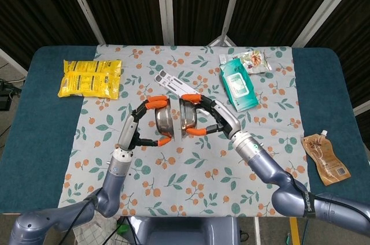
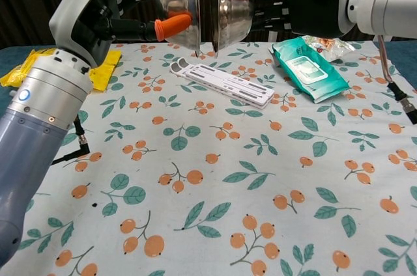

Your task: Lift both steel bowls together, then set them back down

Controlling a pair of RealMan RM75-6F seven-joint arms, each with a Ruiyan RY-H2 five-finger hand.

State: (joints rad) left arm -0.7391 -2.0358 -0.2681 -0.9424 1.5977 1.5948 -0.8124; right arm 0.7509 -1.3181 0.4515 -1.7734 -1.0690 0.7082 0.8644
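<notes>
Holding the two steel bowls rim to rim above the cloth's middle, left hand and right hand each clasp one; pulling them further apart apparently comes next.

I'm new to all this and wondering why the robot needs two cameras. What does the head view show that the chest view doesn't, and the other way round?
Only the head view shows the brown pouch on the blue table at the right, and the whole yellow packet.

Only the chest view shows, from the side, the clear gap between the two steel bowls and the floral cloth.

Both show the left hand and right hand holding the bowls rim to rim, the white strip and the green wipes pack.
</notes>
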